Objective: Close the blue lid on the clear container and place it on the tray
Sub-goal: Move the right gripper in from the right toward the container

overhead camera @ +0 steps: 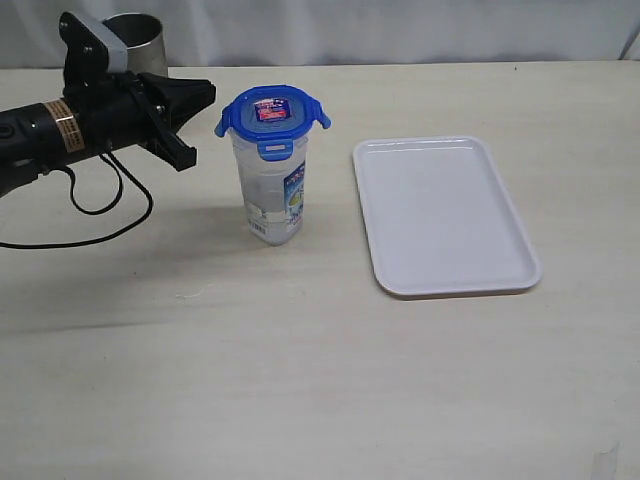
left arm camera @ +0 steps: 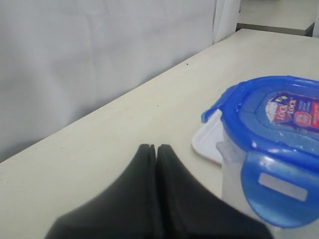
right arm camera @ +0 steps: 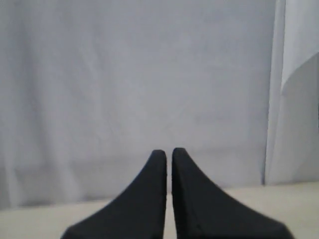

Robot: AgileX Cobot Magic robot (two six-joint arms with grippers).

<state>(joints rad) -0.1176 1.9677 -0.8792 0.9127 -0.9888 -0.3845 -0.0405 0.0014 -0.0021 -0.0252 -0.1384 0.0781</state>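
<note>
The clear container (overhead camera: 275,200) stands upright on the table, left of the tray (overhead camera: 440,215), with the blue lid (overhead camera: 272,113) sitting on top of it. The lid's front flap hangs down; its side flaps stick out. My left gripper (overhead camera: 208,93) is shut on nothing, level with the lid, its tips a short way to the lid's left. The left wrist view shows this gripper (left arm camera: 156,147) beside the lid (left arm camera: 279,119) and apart from it. My right gripper (right arm camera: 169,152) is shut and empty, facing a white curtain. It is outside the exterior view.
A grey metal cup (overhead camera: 137,42) stands at the back left behind the left arm. A black cable (overhead camera: 105,205) loops on the table under that arm. The white tray holds nothing. A white curtain closes off the far edge of the table.
</note>
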